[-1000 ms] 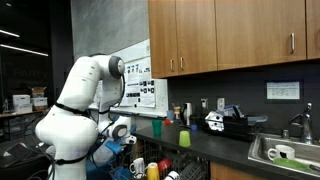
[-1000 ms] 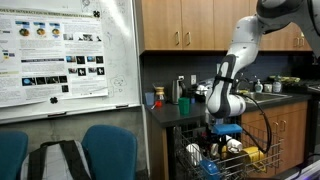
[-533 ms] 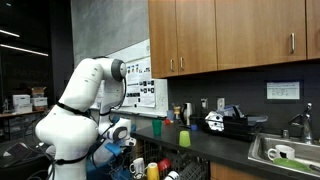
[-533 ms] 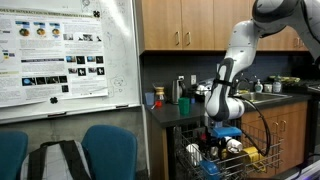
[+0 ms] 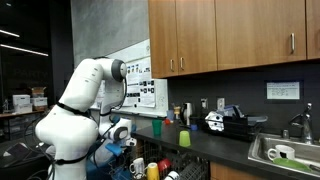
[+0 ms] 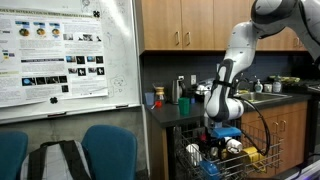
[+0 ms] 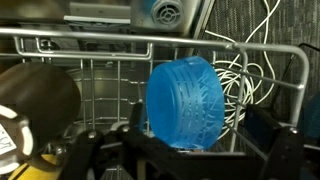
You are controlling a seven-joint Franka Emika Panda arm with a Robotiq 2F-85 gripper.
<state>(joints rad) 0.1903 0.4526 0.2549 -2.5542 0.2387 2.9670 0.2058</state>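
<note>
One blue cup (image 7: 190, 100) lies sideways just ahead of the spread gripper (image 7: 187, 152).

Cup (image 7: 185, 100) ahead of fingers (image 7: 92, 155): translucent blue, ribbed.
Fingers: black.
Rack (image 7: 100, 75) around cup: pale grey wire grid.
Cables (image 7: 248, 85) beyond cup: white.
Round thing (image 7: 35, 100) beside fingers: dark brown, yellow patch.
Arm (image 5: 82, 95): white.
Cabinets (image 5: 225, 35) far above fingers: brown wood grain.

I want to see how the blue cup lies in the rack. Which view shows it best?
The wrist view: the blue cup fills the middle, on its side in the wire rack, just ahead of the open gripper. In both exterior views it is too small to show clearly how it lies.
</note>
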